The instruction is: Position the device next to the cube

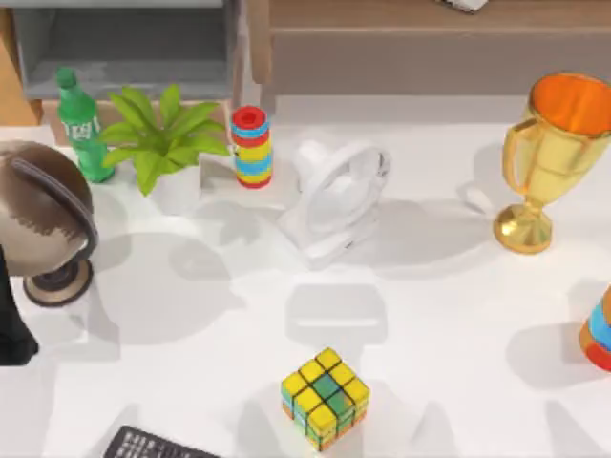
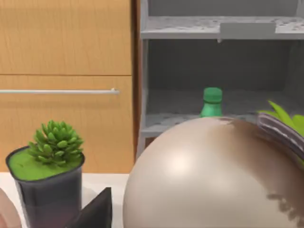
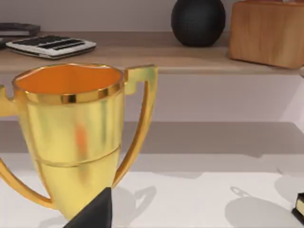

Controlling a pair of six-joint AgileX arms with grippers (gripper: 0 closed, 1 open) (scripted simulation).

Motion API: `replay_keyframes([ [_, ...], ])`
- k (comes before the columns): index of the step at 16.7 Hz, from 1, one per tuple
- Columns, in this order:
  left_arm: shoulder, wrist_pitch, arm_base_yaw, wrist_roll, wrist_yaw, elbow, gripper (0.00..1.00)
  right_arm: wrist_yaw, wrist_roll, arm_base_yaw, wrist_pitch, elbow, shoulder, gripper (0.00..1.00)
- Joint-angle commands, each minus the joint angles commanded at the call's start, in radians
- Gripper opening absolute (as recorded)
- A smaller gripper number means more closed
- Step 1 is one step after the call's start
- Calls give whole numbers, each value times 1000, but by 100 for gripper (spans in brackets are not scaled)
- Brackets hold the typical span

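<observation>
While cube (image 1: pixel 326 397) sits front centre, remote (image 1: pixel 153 446) at its left

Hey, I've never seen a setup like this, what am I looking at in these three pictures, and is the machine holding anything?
This is a rendered simulation of a two-armed AgileX robot at a white table. One picture looks down from above; the other two come from cameras on the left and right wrists.

From above, a puzzle cube sits near the front edge, with a black remote to its left. Further back stand a white fan, a stack of coloured rings, a leafy plant and a green bottle. A gold trophy stands at the right, and a round head form with headphones at the left.

The left wrist camera faces that head form, the right one the trophy. A dark tip of each end effector pokes in; whether they are open or holding anything can't be told.
</observation>
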Motion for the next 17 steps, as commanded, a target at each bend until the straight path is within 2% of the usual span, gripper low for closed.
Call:
replay_keyframes([
  [3,0,0,0,0,0,0,100,1,-11,-9,-10,8,12,100],
  [6,0,0,0,0,0,0,100,2,-94,-75,-80,68,109,100],
  [10,0,0,0,0,0,0,100,2,-288,-227,-250,203,379,100],
  [17,0,0,0,0,0,0,100,-1,-684,-538,-614,465,1006,100],
])
